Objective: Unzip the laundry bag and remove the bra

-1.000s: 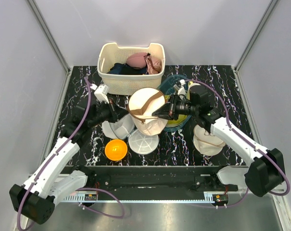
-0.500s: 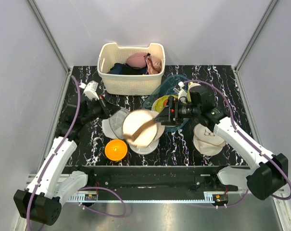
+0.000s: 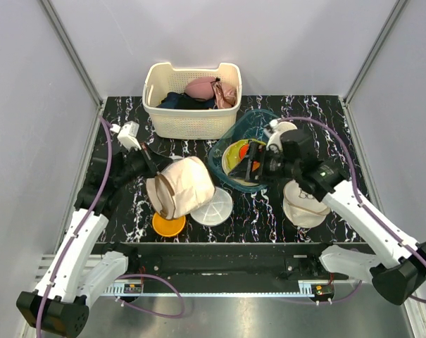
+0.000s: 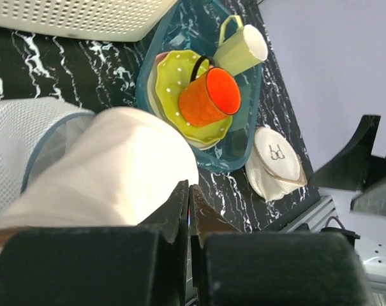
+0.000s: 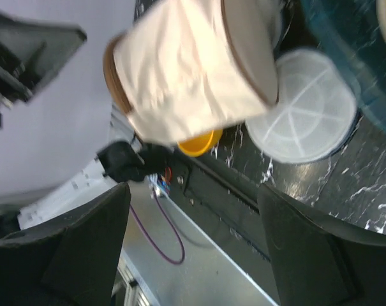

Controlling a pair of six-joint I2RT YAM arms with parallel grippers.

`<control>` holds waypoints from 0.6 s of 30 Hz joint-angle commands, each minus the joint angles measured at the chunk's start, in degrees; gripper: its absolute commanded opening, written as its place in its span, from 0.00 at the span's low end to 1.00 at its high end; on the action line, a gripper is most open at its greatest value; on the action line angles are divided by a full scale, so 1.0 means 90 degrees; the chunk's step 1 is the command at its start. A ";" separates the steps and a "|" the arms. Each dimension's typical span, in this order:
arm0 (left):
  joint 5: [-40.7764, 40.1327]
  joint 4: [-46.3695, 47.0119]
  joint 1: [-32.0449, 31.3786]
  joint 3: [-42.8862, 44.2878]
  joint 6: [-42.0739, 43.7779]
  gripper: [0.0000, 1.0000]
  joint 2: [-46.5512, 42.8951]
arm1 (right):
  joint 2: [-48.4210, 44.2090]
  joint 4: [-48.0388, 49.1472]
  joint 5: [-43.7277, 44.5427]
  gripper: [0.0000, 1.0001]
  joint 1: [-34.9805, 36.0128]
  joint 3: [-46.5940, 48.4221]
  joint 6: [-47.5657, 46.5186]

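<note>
The cream laundry bag (image 3: 184, 184) with its brown zipper band hangs tilted in the air, left of centre, over the orange bowl. My left gripper (image 3: 156, 176) is at the bag's upper left edge. In the left wrist view its fingertips (image 4: 188, 186) are pressed together against the cream fabric (image 4: 116, 159), shut on the bag. My right gripper (image 3: 248, 163) hangs open to the right of the bag, apart from it. The right wrist view shows the bag (image 5: 193, 70) beyond the wide-spread fingers (image 5: 84, 248). The bra is hidden.
A cream basket (image 3: 191, 121) of clothes stands at the back. A teal tray (image 3: 221, 167) holds a yellow plate, an orange cup (image 4: 208, 97) and a mug. A white mesh dome (image 3: 214, 208), the orange bowl (image 3: 167, 225) and a white printed round bag (image 3: 304, 204) lie nearby.
The right gripper opened, let go of the bag and drew back to the right. The left arm pulled the bag left and toward the front, tilting it in the air.
</note>
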 commanded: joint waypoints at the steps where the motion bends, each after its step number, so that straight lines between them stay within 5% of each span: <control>1: -0.0658 -0.0503 0.0001 0.0186 0.0475 0.00 -0.0005 | 0.0393 -0.0303 0.1068 0.89 0.1391 0.0133 -0.0176; 8: -0.1773 -0.1645 0.0166 0.1085 0.0565 0.00 0.0248 | 0.1846 -0.0156 0.3256 0.91 0.3367 0.1207 -0.0459; 18: -0.1823 -0.2184 0.1064 0.1368 0.0282 0.00 0.0278 | 0.3674 0.0390 0.5464 0.91 0.4541 0.2701 -0.0606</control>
